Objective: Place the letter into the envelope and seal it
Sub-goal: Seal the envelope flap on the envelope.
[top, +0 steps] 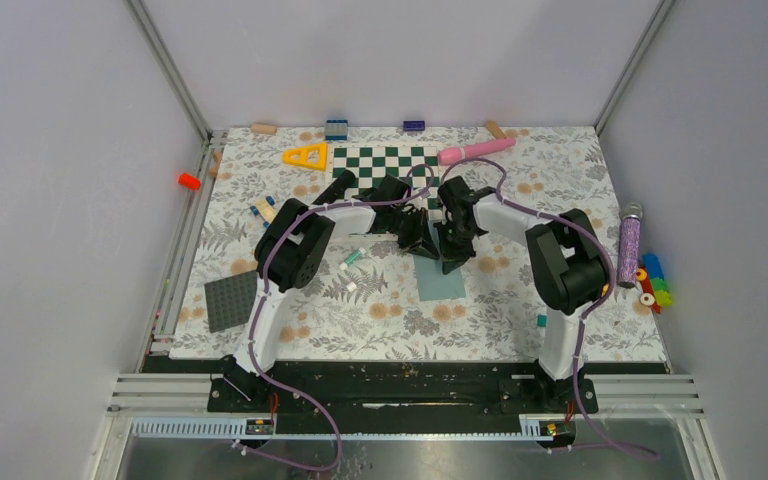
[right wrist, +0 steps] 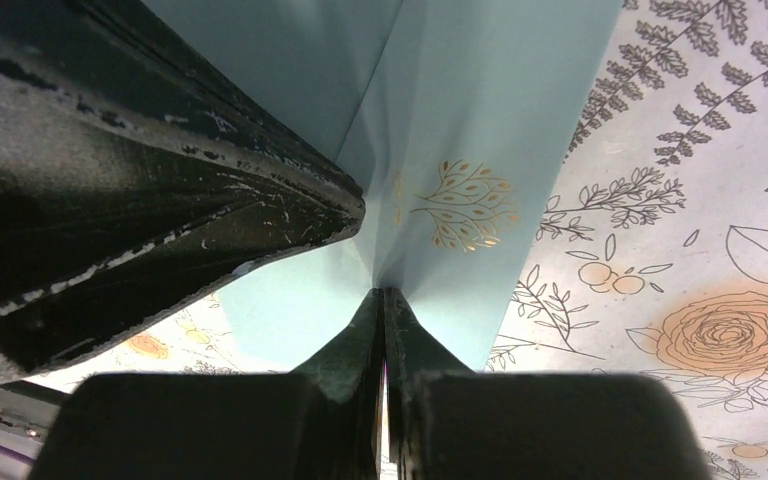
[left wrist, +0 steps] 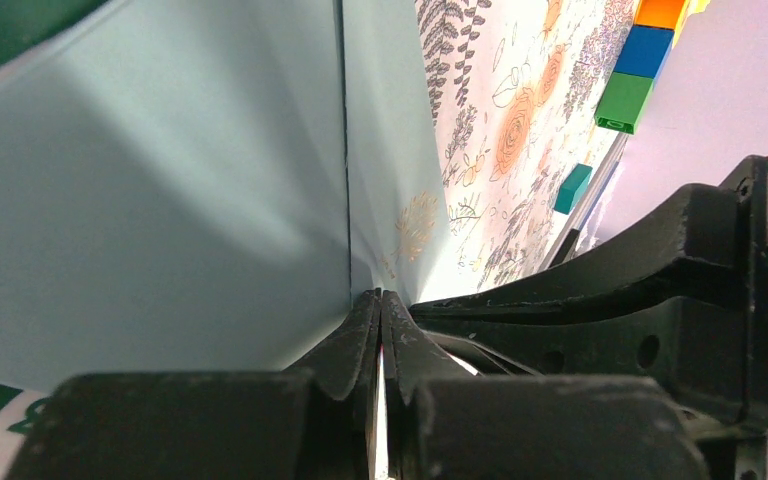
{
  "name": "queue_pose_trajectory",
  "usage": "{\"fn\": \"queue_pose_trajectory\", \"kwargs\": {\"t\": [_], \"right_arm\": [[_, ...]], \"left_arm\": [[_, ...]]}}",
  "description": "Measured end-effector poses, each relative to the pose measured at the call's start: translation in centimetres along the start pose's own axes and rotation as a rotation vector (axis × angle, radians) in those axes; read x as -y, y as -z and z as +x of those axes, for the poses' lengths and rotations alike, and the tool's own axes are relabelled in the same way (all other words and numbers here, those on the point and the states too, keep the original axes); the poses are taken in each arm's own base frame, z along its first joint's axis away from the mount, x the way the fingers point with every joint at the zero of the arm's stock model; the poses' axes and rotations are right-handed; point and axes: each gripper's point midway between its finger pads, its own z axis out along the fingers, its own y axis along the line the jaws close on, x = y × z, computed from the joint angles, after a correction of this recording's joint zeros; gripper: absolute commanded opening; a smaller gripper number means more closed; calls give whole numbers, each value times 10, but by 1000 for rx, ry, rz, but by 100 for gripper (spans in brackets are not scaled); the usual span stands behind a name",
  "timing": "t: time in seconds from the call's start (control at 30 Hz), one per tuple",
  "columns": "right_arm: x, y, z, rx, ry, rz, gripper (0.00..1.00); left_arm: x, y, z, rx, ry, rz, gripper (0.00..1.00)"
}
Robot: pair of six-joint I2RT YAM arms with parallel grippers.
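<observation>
On the floral table [top: 520, 330], both pincers press on the teal envelope [top: 442, 285].
The envelope sits at the table's middle, just on the near side of the green-white chessboard [top: 380, 160], its far part hidden under the arms. The left gripper [left wrist: 380, 300] and the right gripper [right wrist: 383, 295], close together, are both shut, the right one only pressing on its creased paper. A gold leaf sprig [right wrist: 460, 205] is printed just beyond the right gripper's fingertips.

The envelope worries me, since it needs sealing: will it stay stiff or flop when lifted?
Probably floppy: the envelope bends along a crease where the left tool pinches it. Likely light, being thin paper. The right tool puckers it too.
</observation>
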Motion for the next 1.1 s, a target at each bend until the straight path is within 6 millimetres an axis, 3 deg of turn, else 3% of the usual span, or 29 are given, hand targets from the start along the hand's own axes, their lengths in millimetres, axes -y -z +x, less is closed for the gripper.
{"fn": "queue_pose_trajectory", "kwargs": {"t": [0.13,0.4,0.77,1.1], "right_arm": [[2,0,-3,-26,-19,18,0],[7,-3,-41,49,-36,65,0],[4,-7,-69,93,-63,79,0],[9,-7,-77,123,-86,117,0]], "left_arm": [[0,0,0,0,0,0,0],[0,0,0,0,0,0,0],[0,0,0,0,0,0,0],[0,0,0,0,0,0,0]]}}
